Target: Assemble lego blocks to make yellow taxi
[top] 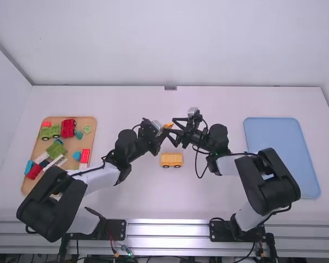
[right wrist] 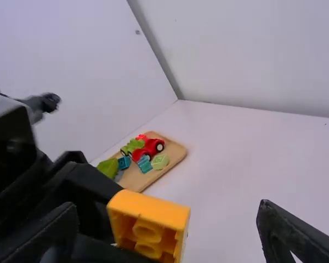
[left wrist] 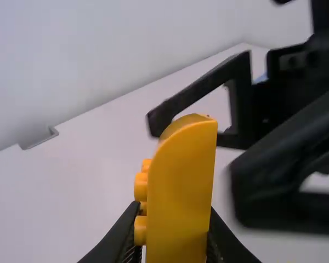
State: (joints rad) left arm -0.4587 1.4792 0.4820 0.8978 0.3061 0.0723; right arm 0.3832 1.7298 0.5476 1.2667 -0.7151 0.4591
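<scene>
In what seems a handover above the table, the left gripper (left wrist: 172, 222) grips the block (left wrist: 181, 186), and the open right gripper (right wrist: 167, 211) must next close on it.

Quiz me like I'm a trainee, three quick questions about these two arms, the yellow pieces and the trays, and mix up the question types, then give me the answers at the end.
1. Short answer: which arm's pincer grips the raised yellow block?
2. Fill in the blank, open or shut: the right pincer is ____.
3. True or false: the wheeled yellow piece stands on the table, between the wooden tray and the blue tray.

Key: 1. The left arm's; 2. open; 3. true.
</scene>
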